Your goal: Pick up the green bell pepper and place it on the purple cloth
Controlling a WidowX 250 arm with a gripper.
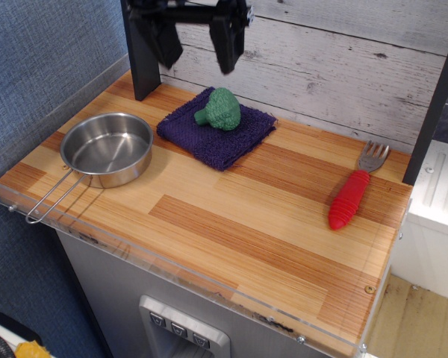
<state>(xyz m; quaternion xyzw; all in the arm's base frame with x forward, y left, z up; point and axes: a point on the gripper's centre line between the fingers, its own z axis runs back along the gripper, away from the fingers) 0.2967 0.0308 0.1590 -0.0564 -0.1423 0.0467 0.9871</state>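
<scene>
The green bell pepper (220, 109), a small teal-green bumpy toy with a short stem pointing left, lies on the purple cloth (216, 131) at the back of the wooden table. My gripper (196, 54) hangs open and empty high above the cloth, near the top edge of the view. Its two dark fingers (228, 45) are spread wide, well clear of the pepper. The upper part of the gripper is cut off by the frame.
A steel pan (107, 151) with a wire handle sits at the left of the table. A red-handled fork (352, 192) lies at the right. A dark post (140, 48) stands at the back left. A clear acrylic rim (172, 272) edges the table front.
</scene>
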